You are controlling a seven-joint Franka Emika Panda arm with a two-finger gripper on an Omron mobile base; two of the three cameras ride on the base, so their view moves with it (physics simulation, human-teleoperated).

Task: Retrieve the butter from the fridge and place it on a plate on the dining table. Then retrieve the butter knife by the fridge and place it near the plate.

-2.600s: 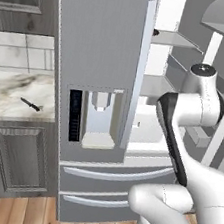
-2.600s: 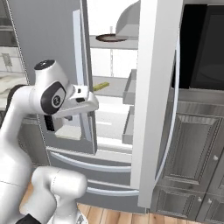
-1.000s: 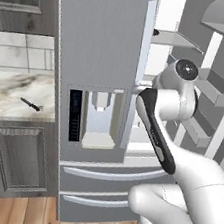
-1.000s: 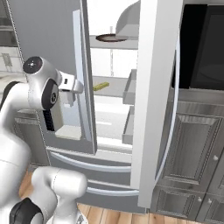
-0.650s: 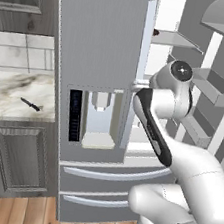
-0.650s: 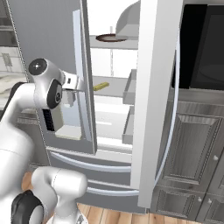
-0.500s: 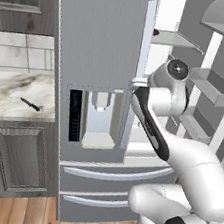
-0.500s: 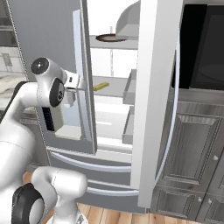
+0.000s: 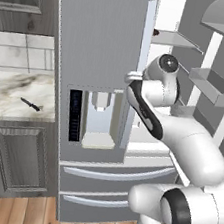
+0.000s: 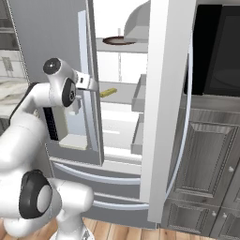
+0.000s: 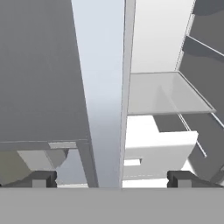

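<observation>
Hand view looks along the tall grey French-door fridge [image 11: 48, 70], at the edge of its closed left door, with the gripper [image 11: 111, 178] spread wide, one dark fingertip to each side of that edge and nothing held. Right base view shows the fridge's right door swung open and the small pale yellow-green stick of butter [image 10: 108, 92] lying on a white shelf inside the fridge, just beyond the arm's hand. Above it in the fridge sits a dark round dish [image 10: 119, 41]. Left of the fridge, the thin black-handled butter knife [image 9: 30, 104] lies on the veined marble counter [image 9: 10, 94].
</observation>
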